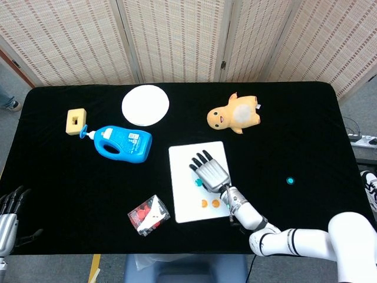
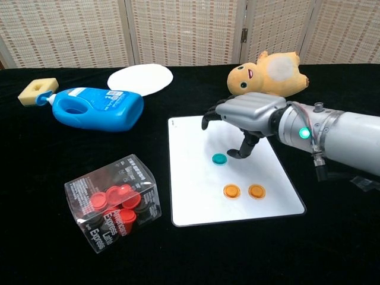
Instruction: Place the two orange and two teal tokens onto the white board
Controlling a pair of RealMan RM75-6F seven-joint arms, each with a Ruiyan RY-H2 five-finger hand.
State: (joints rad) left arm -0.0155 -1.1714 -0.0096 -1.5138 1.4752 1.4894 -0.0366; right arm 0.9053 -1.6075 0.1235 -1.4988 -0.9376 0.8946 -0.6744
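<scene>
The white board point(image 2: 190, 178) lies mid-table. On it rest two orange tokens point(image 2: 231, 191) point(image 2: 256, 191) and one teal token point(image 2: 219, 159). My right hand point(image 2: 243, 119) hovers just above and behind that teal token, fingers spread and holding nothing. From the head view the same hand point(image 1: 209, 172) covers the board's point(image 1: 182, 177) right half, with the teal token point(image 1: 199, 183) at its left edge. A second teal token point(image 1: 290, 180) lies on the black cloth far right of the board. My left hand point(image 1: 7, 209) hovers over the table's near left corner, fingers apart and empty.
A clear box of red caps point(image 2: 113, 202) stands left of the board. A blue bottle point(image 2: 95, 108), a yellow sponge point(image 2: 37, 91) and a white round plate point(image 2: 141, 77) lie at the back left. A yellow plush toy point(image 2: 267, 74) sits behind the board.
</scene>
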